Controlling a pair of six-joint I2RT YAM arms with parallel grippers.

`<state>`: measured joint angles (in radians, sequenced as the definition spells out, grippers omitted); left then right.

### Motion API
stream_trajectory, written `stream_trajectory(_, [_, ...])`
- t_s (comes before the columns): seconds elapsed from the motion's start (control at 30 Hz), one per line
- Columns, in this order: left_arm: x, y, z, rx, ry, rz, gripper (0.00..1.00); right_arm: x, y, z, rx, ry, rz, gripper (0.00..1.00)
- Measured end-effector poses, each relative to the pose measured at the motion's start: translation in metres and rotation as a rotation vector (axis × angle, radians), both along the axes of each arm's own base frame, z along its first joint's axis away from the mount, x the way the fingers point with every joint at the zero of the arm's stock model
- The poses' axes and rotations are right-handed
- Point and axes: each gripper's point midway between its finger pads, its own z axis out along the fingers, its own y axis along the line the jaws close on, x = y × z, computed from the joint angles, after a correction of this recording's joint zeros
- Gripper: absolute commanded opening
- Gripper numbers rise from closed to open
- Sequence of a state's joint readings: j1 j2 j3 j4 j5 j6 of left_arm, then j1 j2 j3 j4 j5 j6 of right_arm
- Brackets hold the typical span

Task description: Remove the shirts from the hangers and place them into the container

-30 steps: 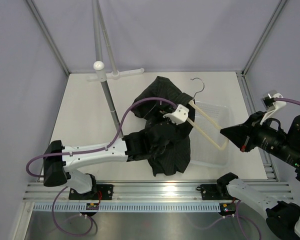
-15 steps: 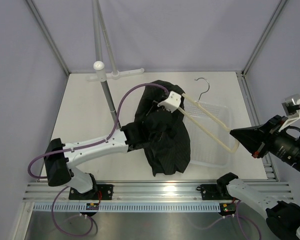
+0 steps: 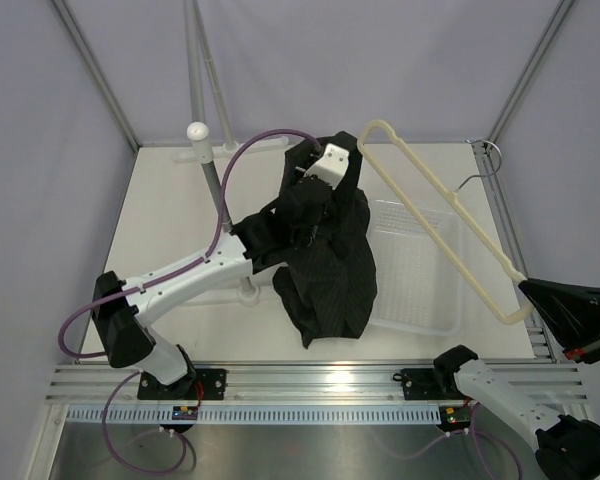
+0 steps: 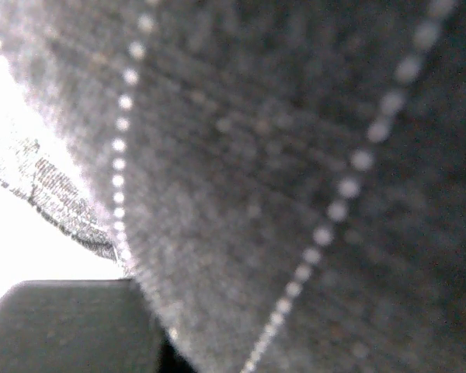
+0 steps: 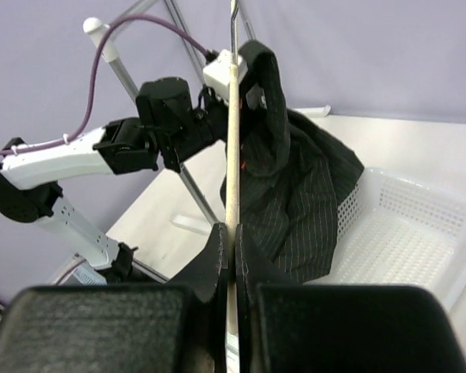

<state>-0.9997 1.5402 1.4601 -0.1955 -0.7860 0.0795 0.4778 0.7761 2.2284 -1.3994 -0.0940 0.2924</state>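
The shirt (image 3: 325, 270) hangs in a dark bunch from the left gripper (image 3: 335, 155), which is pressed together on a fold of cloth near the top. The left wrist view is filled with pinstriped fabric. The shirt's lower part sags onto the tabletop (image 3: 170, 220), just beside the left edge of the basket (image 3: 410, 285) and slightly overlapping it. None of it lies properly inside yet. It seems to be held high so that the cloth drops free and can be swung over the basket rather than dragged.

The hanger (image 3: 435, 205) appears clear of the shirt. It slants in the air above the basket, with its looped end up near the shirt's top and its hook toward the right frame post. The right gripper (image 5: 233, 241) pinches the hanger's thin bar at the low end, jaws tight on it. This keeps the frame stiffly out to the side so it cannot snag the sleeves.

As I judge it, the separating step is done and the shirt still has to go into the basket. The hanger angled across the basket may need to move away first.

The rack pole (image 3: 215, 190) stands behind the left arm, apart from both.
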Motion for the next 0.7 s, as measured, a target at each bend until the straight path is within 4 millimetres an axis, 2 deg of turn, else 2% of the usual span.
stream_trajectory(0.13, [-0.015, -0.019, -0.013, -0.031, 0.05, -0.132, 0.0, 0.006, -0.004, 0.0, 0.0, -0.003, -0.034, 0.0])
stream_trajectory(0.3, [-0.066, -0.042, -0.024, -0.103, 0.12, -0.371, 0.0, 0.045, 0.012, -0.026, -0.105, 0.092, -0.047, 0.0])
stream_trajectory(0.5, [-0.137, -0.054, -0.04, -0.158, 0.197, -0.589, 0.0, 0.137, 0.072, -0.025, -0.222, 0.133, 0.044, 0.0])
stream_trajectory(0.6, [-0.168, -0.055, -0.059, -0.144, 0.237, -0.651, 0.0, 0.179, 0.109, -0.028, -0.256, 0.124, 0.138, 0.0])
stream_trajectory(0.7, [-0.191, -0.043, -0.082, -0.14, 0.284, -0.669, 0.0, 0.213, 0.142, -0.043, -0.28, 0.131, 0.236, 0.0])
